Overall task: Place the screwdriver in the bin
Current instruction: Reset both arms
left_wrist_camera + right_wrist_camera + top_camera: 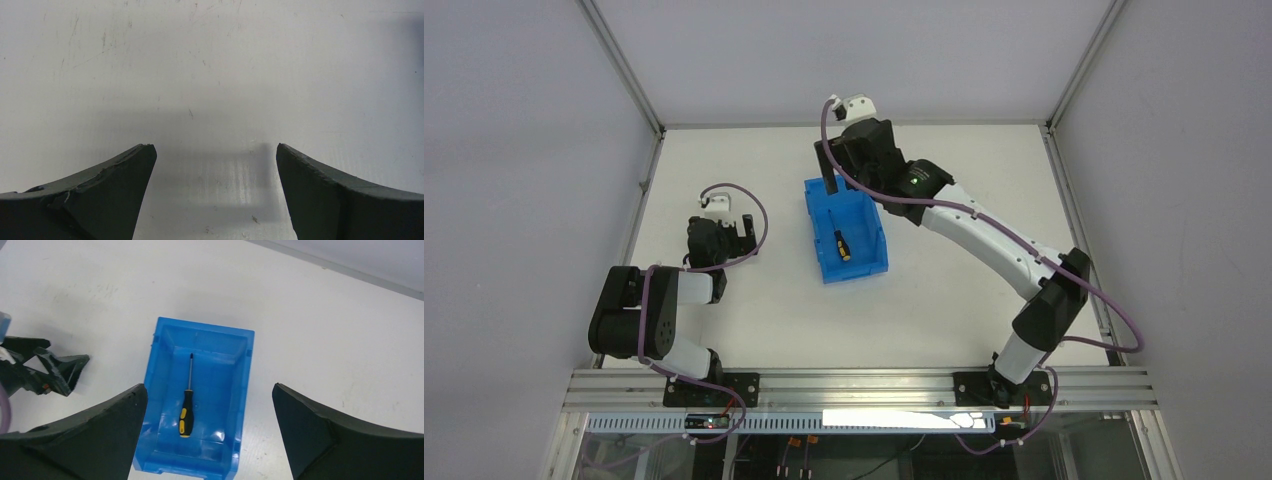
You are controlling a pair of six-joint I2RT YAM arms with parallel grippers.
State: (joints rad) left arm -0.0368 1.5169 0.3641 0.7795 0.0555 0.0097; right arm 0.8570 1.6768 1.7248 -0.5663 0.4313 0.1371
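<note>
The blue bin (869, 255) stands in the middle of the table, and the screwdriver (842, 245) with its yellow and black handle lies flat on the bin's floor. In the right wrist view the bin (240, 390) and the screwdriver (186, 412) show below between the fingers. My right gripper (842, 178) hangs above the bin's far end, open and empty; it also shows in its own view (207, 395). My left gripper (731, 228) is open and empty above bare table left of the bin; it also shows in its own view (215, 150).
The white table (944, 300) is walled by grey panels with a metal frame at the back and sides. An aluminium rail (854, 385) runs along the near edge. The left gripper (45, 372) shows at the left of the right wrist view.
</note>
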